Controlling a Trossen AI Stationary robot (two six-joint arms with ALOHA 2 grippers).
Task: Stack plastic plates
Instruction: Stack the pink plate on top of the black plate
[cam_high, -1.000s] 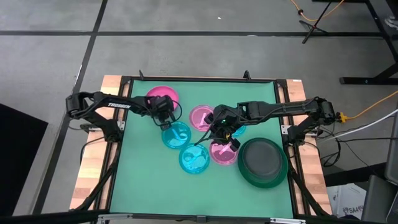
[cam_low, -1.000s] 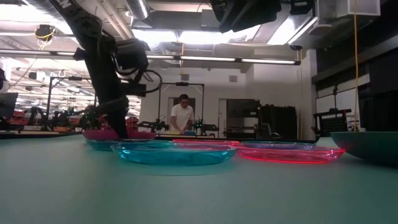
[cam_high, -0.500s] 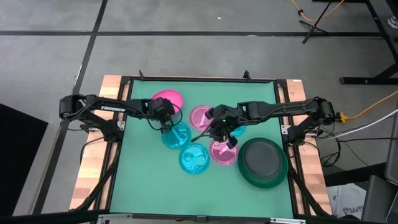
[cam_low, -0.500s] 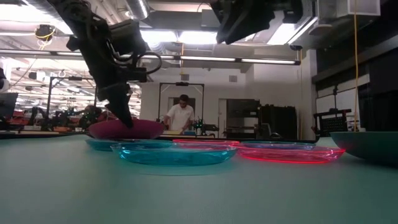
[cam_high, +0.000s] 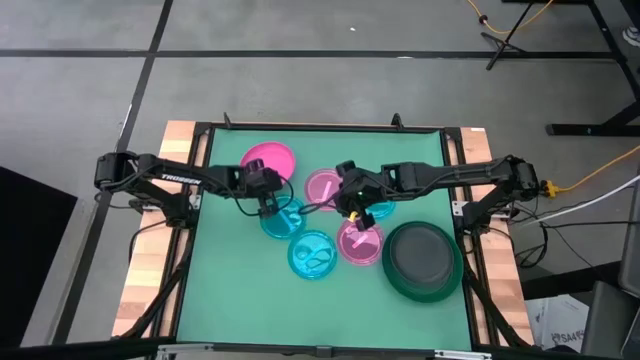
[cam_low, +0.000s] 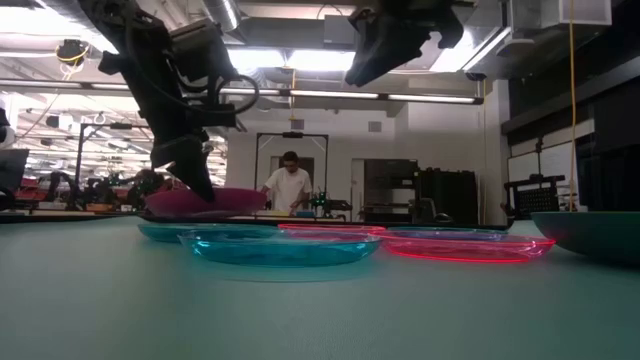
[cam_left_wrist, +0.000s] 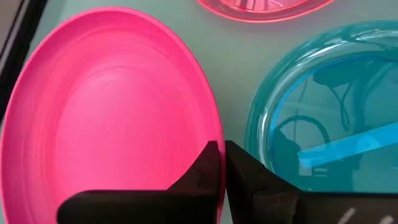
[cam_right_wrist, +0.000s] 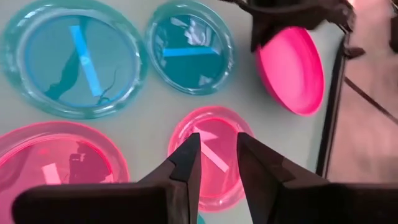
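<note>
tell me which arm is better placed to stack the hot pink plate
Left. The left gripper is shut on the hot pink plate's rim; the right gripper hangs open above a small pink plate.

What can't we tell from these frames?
- High view: a cyan plate is mostly hidden under the right hand.
- Low view: the grey plate sits inside the green plate, cut off by the right edge.
- Left wrist view: left hand pinches the pink plate; lift unclear.
</note>
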